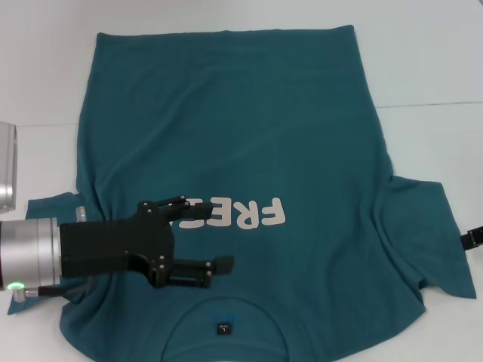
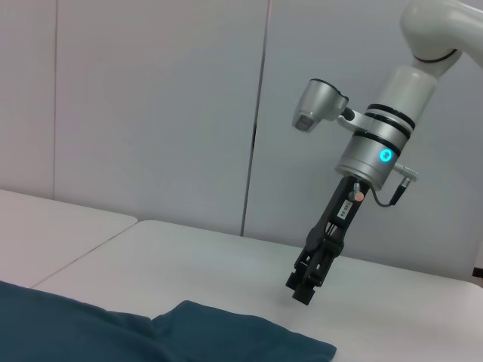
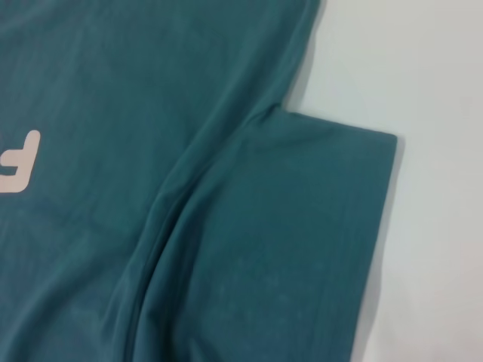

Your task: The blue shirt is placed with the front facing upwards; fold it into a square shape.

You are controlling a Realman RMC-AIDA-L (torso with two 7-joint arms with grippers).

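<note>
the blue shirt (image 1: pixel 226 136) lies flat on the white table (image 1: pixel 438 60), front up, with the white letters (image 1: pixel 238 213) showing. its collar and small dark label (image 1: pixel 223 328) are at the near edge and its hem is at the far edge. both sleeves stick out to the sides. nothing is folded yet.

the left gripper (image 1: pixel 204 241) hangs over the left chest, near the letters, pointing to the right. its jaws are wide apart and hold nothing. the right gripper (image 2: pixel 302 290) hangs just off the tip of the right sleeve (image 1: pixel 434 234), a little above the table. i cannot tell if its jaws are apart or together.

the step now looks like getting a grip for the first fold. to do it well, each gripper should go to an edge, not the middle. the left one should move out to the left sleeve (image 1: pixel 45 207) or shoulder. it should pinch only a little cloth, right at the edge. then both sides should lift slowly and together, so the shirt does not bunch up. the wrinkles by the right armpit (image 3: pixel 256 117) could make the fold crooked, so pull the cloth flat first.
</note>
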